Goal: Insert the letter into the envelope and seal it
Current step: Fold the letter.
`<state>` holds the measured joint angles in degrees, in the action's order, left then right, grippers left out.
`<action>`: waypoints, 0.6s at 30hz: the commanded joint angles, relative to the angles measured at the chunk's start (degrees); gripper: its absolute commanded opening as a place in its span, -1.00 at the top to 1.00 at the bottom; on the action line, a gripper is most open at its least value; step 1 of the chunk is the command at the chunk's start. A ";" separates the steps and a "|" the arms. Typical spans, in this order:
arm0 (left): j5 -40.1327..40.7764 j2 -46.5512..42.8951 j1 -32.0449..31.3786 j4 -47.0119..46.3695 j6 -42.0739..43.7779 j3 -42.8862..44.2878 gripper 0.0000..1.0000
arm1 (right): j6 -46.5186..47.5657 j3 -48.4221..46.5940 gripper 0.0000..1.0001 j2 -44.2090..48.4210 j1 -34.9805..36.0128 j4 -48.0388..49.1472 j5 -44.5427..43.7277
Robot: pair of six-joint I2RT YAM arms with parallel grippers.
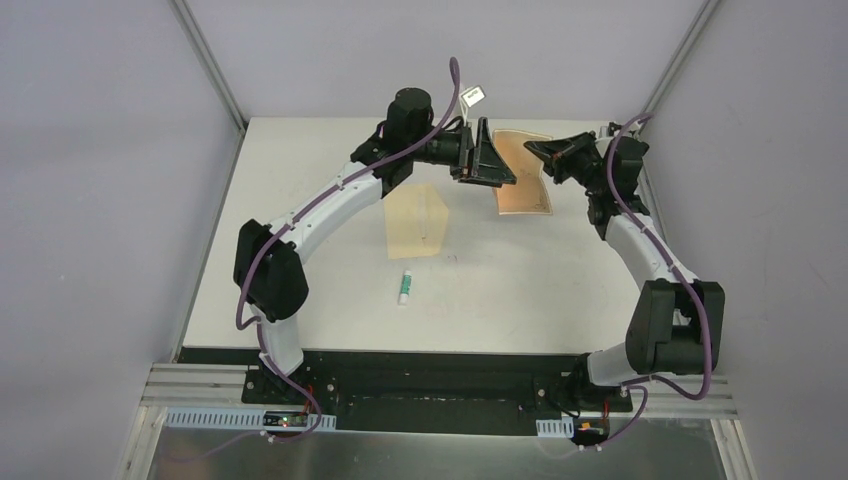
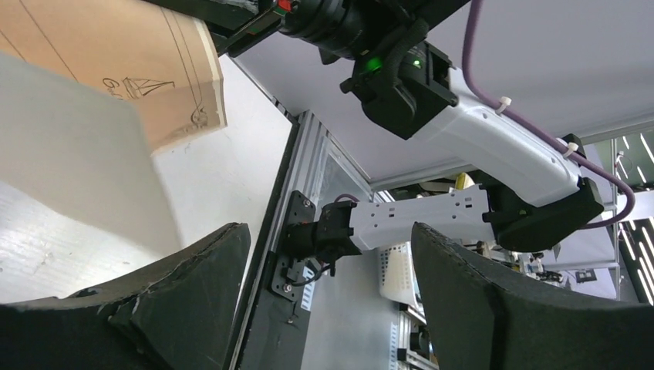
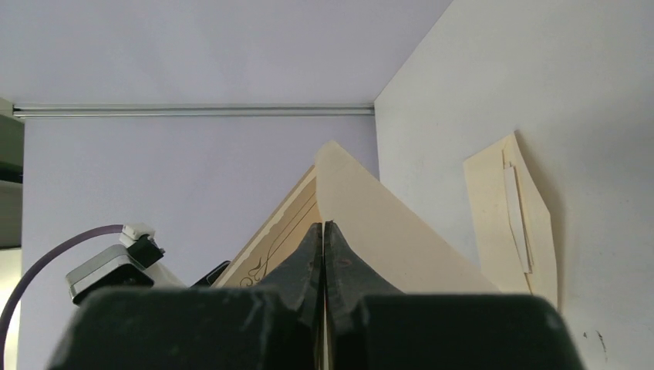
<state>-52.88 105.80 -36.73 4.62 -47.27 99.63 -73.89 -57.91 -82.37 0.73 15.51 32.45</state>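
Observation:
The yellow-tan letter (image 1: 522, 185), printed with thin lines, is at the back right of the table. My right gripper (image 1: 532, 150) is shut on its right edge and holds that edge up, so the paper curves. In the right wrist view the closed fingertips (image 3: 324, 231) pinch the letter (image 3: 401, 239) at its edge. My left gripper (image 1: 490, 160) is open and empty at the letter's left edge. Its wrist view shows the spread gripper (image 2: 332, 262) and the letter (image 2: 116, 62) above it. The pale cream envelope (image 1: 415, 222) lies flat at mid-table and also shows in the right wrist view (image 3: 505, 216).
A small white-green tube (image 1: 405, 286) lies in front of the envelope. Grey enclosure walls with metal corner posts (image 1: 215, 75) ring the white table (image 1: 320, 290). The right arm (image 2: 493, 146) crosses the left wrist view.

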 commanded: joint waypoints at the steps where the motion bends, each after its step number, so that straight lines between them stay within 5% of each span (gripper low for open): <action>1: -0.65 0.20 -0.01 -1.61 1.19 3.33 -0.54 | -7.66 -0.66 1.00 -1.56 0.32 10.29 2.58; 8: 6.05 -3.43 2.06 4.04 5.46 1.72 -0.40 | -12.44 -1.23 1.00 -2.91 0.15 13.25 2.85; 18: 6.37 -12.14 8.13 6.85 7.01 1.19 -0.45 | -9.77 -2.85 1.00 -3.56 -0.06 12.09 2.83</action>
<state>-47.88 102.17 -30.61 11.79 -42.57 100.64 -84.49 -57.91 -85.89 0.78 24.51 34.46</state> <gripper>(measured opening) 0.721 0.005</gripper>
